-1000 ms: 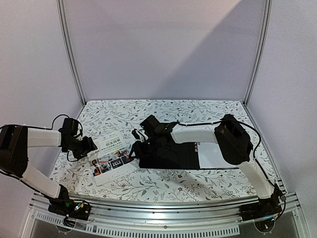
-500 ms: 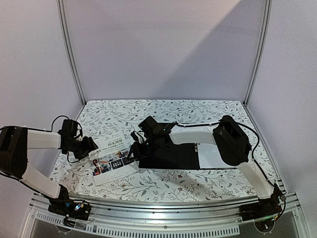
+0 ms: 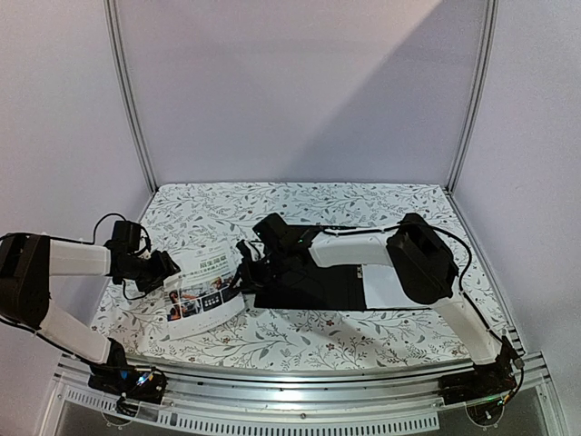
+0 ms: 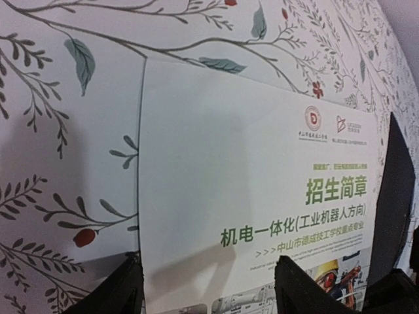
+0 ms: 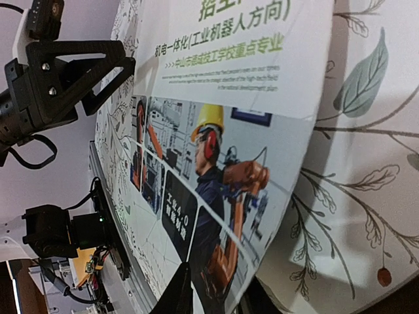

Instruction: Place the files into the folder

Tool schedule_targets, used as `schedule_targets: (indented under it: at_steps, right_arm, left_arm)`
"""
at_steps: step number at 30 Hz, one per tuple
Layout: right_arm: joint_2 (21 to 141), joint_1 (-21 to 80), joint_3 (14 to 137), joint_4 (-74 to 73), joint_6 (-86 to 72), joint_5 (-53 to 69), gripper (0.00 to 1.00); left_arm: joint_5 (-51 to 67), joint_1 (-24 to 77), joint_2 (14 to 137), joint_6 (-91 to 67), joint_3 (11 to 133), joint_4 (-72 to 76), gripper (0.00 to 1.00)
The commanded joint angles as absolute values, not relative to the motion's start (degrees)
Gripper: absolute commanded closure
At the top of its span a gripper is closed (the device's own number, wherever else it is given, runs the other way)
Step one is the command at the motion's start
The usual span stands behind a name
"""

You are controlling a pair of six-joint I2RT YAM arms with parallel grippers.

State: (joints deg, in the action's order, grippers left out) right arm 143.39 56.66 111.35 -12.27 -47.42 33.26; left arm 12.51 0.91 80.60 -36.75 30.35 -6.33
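We see the right gripper (image 5: 216, 301) closing on the brochure's edge, the left gripper (image 4: 213, 291) wide and empty; so shallow a pinch risks slipping.

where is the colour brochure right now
In the top view the brochure lies left of centre between the left gripper and the black folder, its right edge at the right gripper.

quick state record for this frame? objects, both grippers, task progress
brochure: on the table, left of the folder, right edge lifted
folder: open, black inside up, mid-table
white sheet: at the folder's right end; on it or beside it, unclear
left gripper: open, at the brochure's left edge
right gripper: closing on the brochure's right edge
progress: brochure not yet in folder
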Motion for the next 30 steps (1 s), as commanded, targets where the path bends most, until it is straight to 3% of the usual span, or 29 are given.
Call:
schedule_targets:
  at_steps: [1, 7, 12, 19, 30]
  right_arm:
    - [146.41, 56.99, 111.18, -10.20, -50.36, 33.32, 0.78]
    - [145.35, 56.85, 110.12, -12.52, -50.19, 31.04, 0.79]
    - [146.42, 56.76, 110.13, -8.32, -51.49, 33.26, 0.99]
    - [143.88, 56.68, 109.21, -5.06, -45.57, 34.21, 1.00]
    - [124.61, 51.49, 98.94, -11.93, -33.39, 27.35, 1.00]
  left_arm:
    - [15.29, 0.80, 81.49, -37.88, 27.99, -10.97, 0.31]
    - [15.45, 0.80, 81.34, -37.71, 28.00, -11.14, 0.31]
    - [15.81, 0.84, 81.34, -37.79, 27.93, -10.64, 0.31]
    - [12.79, 0.83, 78.59, -37.55, 30.36, -11.12, 0.31]
    - [4.23, 3.30, 74.99, -35.58, 40.95, -13.65, 0.31]
